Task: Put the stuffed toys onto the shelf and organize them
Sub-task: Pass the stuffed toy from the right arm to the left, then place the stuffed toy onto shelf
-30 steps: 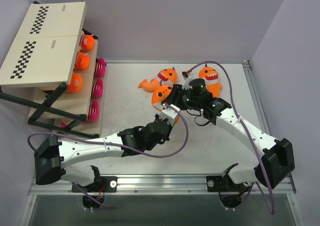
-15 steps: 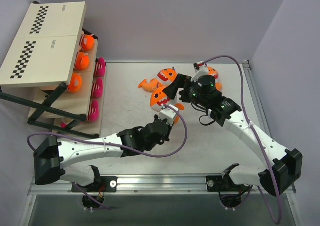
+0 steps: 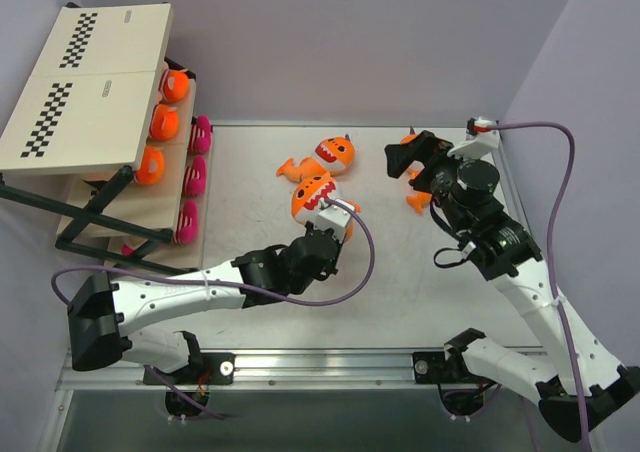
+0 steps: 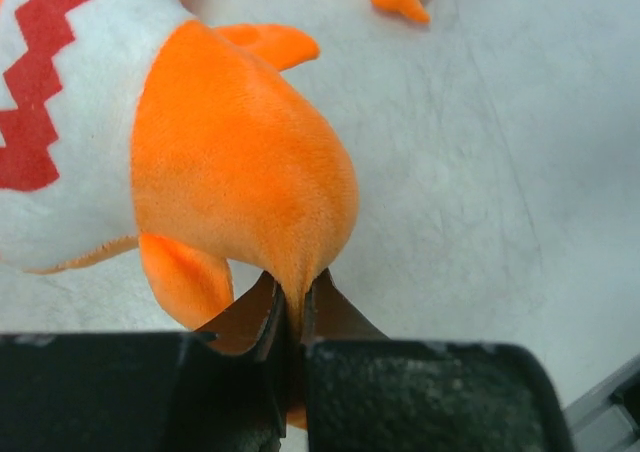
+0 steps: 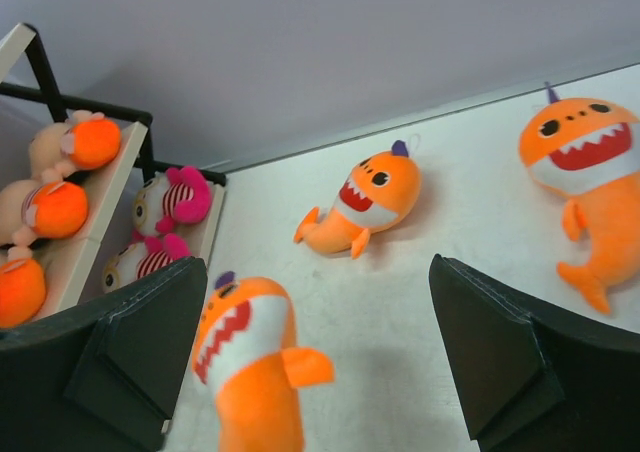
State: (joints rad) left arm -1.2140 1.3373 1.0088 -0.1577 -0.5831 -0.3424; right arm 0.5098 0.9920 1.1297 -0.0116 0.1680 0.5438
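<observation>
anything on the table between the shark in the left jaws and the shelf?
Nothing: the top view shows bare table between the held shark and the shelf.

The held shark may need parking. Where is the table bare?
Bare: between shelf and sharks; also the near middle, between left arm and right arm. Crowded: far middle to right, around the sharks.

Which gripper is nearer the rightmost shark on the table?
Right. The right gripper hangs open over the rightmost shark, partly hiding it; the left gripper is off to its left, shut on a second shark.
</observation>
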